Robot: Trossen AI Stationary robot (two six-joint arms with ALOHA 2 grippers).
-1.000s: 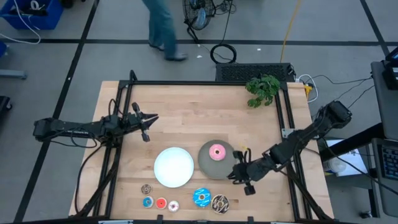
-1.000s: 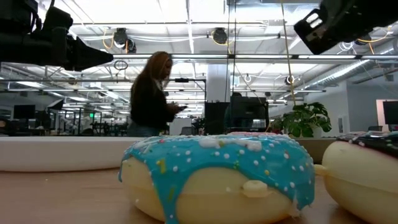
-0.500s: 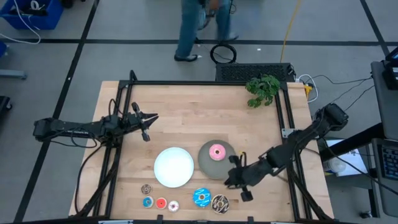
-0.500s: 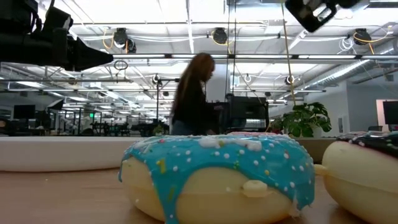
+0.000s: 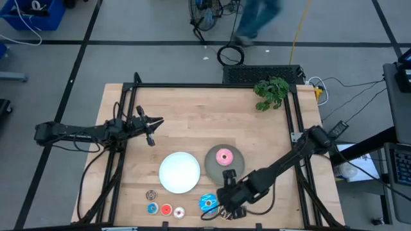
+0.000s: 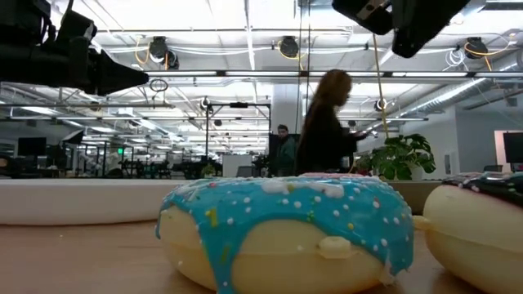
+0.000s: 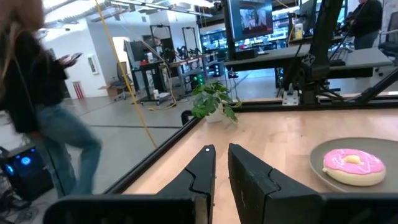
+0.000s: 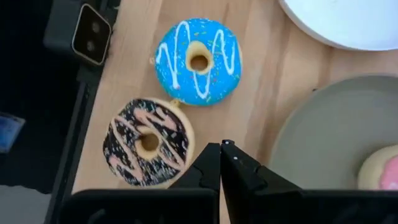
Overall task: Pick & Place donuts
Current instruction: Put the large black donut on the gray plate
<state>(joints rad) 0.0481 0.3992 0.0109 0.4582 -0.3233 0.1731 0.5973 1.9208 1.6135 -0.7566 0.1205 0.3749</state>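
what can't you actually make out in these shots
- Dark brown drizzled donut: covered by the right gripper in the high view, cut off by the edge in the low view.
- Four tiny donuts: too small in the high view for detail.
- Person: blurred in the high view.
- Pink donut: barely visible in the low view.

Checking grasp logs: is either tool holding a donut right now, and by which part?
Nothing is held. The right tool is shut and empty above the dark brown drizzled donut and blue sprinkled donut. The left tool waits, slightly open, over the table.

Donut (image 5: 224,156) on plate (image 5: 212,166) beside plate (image 5: 180,172)
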